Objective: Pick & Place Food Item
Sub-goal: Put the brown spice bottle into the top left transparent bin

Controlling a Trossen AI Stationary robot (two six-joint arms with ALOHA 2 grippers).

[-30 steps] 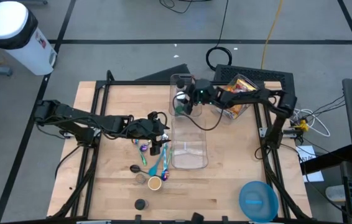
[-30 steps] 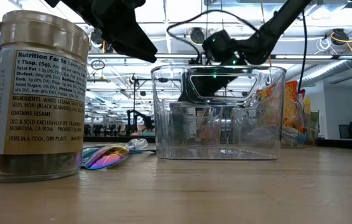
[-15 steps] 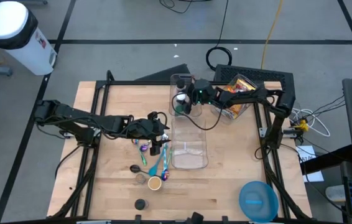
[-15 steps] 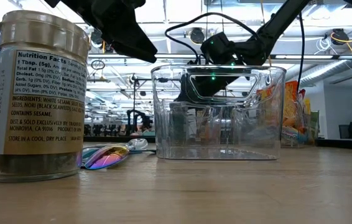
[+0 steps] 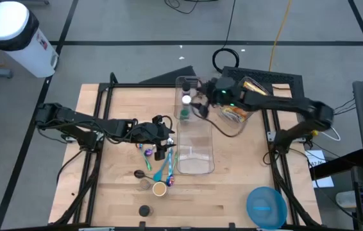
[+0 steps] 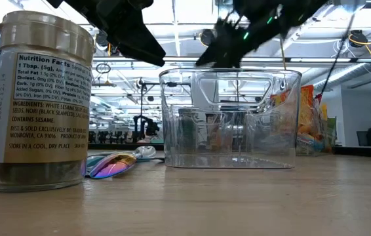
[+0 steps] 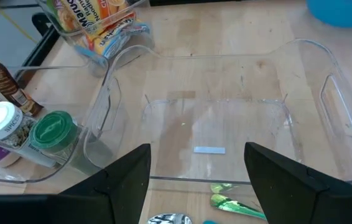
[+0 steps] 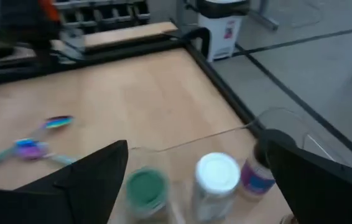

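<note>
We see the right gripper [image 5: 202, 96] hanging above the far clear bin [image 5: 186, 97], its two dark fingers [image 8: 83, 186] spread wide apart with nothing between them; directly below, in the right wrist view, stand a green-lidded jar [image 8: 147, 188], a white-lidded jar [image 8: 217, 174] and a purple-labelled container [image 8: 257, 176], all upright and side by side inside that bin; none of them touches the fingers. Beside the bin, on the right arm's side, a second clear container [image 5: 240, 102] holds bright orange and yellow snack packets. The left gripper [image 5: 162, 149] hangs high by the near clear bin [image 5: 195, 154], fingers apart and gripping nothing; its wrist view looks down into that bin's bare floor, where only a small label shows. Just by this gripper lie iridescent spoons [image 5: 159, 168]; near them a small brown cup [image 5: 159, 188] and a dark cap [image 5: 144, 210] rest on the wooden table [image 5: 124, 192]. In the low view a sesame seasoning jar [image 6: 40, 101] stands upright, close to the camera; a blue bowl [image 5: 266, 206] sits at the table's near right corner.
</note>
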